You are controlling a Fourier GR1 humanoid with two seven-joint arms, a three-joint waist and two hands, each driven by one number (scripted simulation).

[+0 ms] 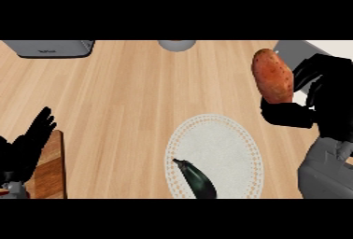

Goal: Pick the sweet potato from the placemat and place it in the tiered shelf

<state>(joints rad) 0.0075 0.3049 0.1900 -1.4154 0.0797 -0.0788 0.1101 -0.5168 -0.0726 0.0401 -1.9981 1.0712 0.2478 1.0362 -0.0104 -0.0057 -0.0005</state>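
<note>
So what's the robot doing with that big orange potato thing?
The robot's right hand has its fingers curled round a sweet potato and holds it up above the wooden counter, off the white placemat. A dark eggplant lies on the placemat. The left hand rests open at the view's left edge, over a wooden board. The sweet potato is meant for a tiered shelf, and it is not placed yet.

Grey appliance (pixel 52 47) cut off above, round grey object (pixel 176 45) right of it likewise, eggplant (pixel 196 181) tip cropped below, wooden board (pixel 50 172) partly hidden under left hand (pixel 24 149)
</note>
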